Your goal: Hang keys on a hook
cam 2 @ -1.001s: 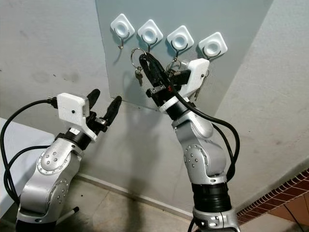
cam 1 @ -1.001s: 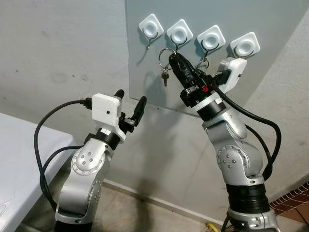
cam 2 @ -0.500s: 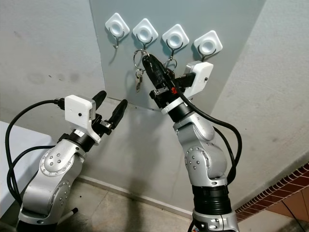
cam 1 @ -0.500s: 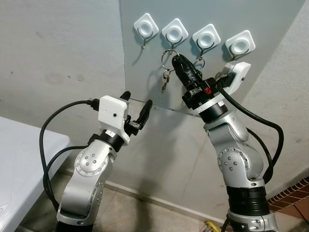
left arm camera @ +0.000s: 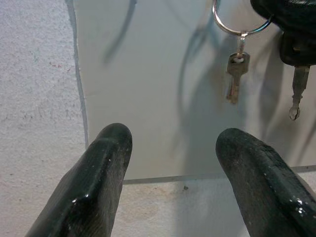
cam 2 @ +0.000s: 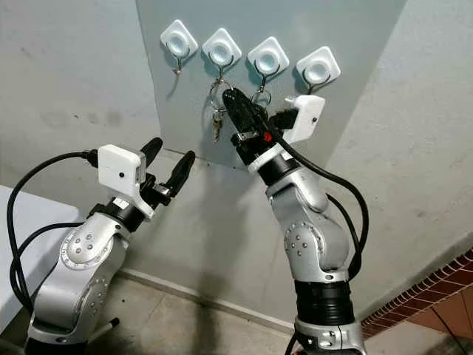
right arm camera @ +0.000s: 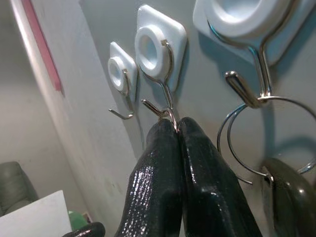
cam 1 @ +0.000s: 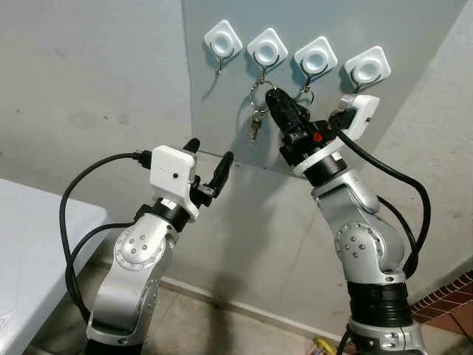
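While the left arm waits lower down, the right gripper [cam 1: 272, 98] is raised against the pale grey panel [cam 1: 399, 29] on the wall, its black fingers pressed together on the metal key ring [cam 1: 258, 89]. From the right wrist view the fingertips [right arm camera: 170, 131] meet right at the tip of the second hook [right arm camera: 160, 74], pinching the thin wire of the ring there; I cannot tell whether the ring is already over the hook's prong or only touching it. A small key [cam 1: 255, 127] dangles from the ring, hanging straight down against the panel just beside the gripper.

Four white square hooks sit in a row along the top of the panel. The first hook [cam 1: 222, 41] on the left is bare. The third hook [cam 1: 315, 59] carries another key ring [right arm camera: 266, 136], and a second key [left arm camera: 296, 96] hangs below it, partly behind the right gripper. The fourth hook [cam 1: 367, 69] is just above the white camera block [cam 1: 358, 115] on the right wrist.

The left gripper [cam 1: 208, 157] is held up below the panel's lower edge, well apart from the keys, its two fingers [left arm camera: 98, 173] spread and holding nothing. A white table [cam 1: 29, 244] edge shows on the robot's left.
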Motion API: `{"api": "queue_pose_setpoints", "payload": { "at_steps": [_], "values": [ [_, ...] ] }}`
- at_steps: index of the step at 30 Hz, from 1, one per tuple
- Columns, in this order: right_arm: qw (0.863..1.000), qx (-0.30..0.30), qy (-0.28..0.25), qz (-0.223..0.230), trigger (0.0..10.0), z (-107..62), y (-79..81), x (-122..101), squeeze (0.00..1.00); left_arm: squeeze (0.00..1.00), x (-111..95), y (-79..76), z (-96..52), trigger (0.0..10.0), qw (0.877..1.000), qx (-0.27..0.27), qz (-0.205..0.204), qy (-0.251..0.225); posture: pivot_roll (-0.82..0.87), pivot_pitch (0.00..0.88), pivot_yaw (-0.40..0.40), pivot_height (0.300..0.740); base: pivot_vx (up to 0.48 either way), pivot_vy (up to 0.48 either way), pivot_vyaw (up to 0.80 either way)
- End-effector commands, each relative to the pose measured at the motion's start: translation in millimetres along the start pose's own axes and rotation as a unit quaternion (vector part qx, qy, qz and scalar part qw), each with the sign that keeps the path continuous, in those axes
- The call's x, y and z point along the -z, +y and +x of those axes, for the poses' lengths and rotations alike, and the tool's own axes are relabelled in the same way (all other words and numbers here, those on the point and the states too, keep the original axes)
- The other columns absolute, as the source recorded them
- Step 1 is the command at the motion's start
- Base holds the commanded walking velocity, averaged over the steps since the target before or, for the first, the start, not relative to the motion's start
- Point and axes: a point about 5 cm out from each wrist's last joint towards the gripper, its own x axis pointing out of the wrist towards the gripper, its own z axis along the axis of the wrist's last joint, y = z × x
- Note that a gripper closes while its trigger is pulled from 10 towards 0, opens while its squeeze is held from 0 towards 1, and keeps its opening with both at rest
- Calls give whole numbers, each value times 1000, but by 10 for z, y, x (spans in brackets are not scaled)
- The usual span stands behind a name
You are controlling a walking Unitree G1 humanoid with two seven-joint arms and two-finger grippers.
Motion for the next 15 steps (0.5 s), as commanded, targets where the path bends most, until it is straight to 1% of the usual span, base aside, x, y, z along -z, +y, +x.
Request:
{"api": "queue_pose_setpoints", "payload": {
  "at_steps": [1,5,6,7,15],
  "values": [
    [1000,6,8,7,10000,15,-7,-2,0,0,-54,-15,-2,10000,1000,3,7,-10,-59,45,-45,740,0,0,0],
    [1000,3,8,7,10000,14,-1,1,0,0,-55,-17,0,10000,1000,3,6,-11,-59,43,-47,740,0,0,0],
    [1000,1,8,7,10000,10,-2,7,1000,0,-54,-19,1,10000,1000,3,5,-11,-57,40,-50,740,0,0,0],
    [1000,-1,6,-1,10000,0,-8,10,1000,0,-52,-19,1,10000,1000,1,5,-11,-56,38,-50,740,0,0,0],
    [1000,-20,10,-14,10000,-31,14,41,1000,0,-44,-14,-10,10000,1000,-1,4,-11,-54,33,-53,740,0,0,0]
  ]
}}
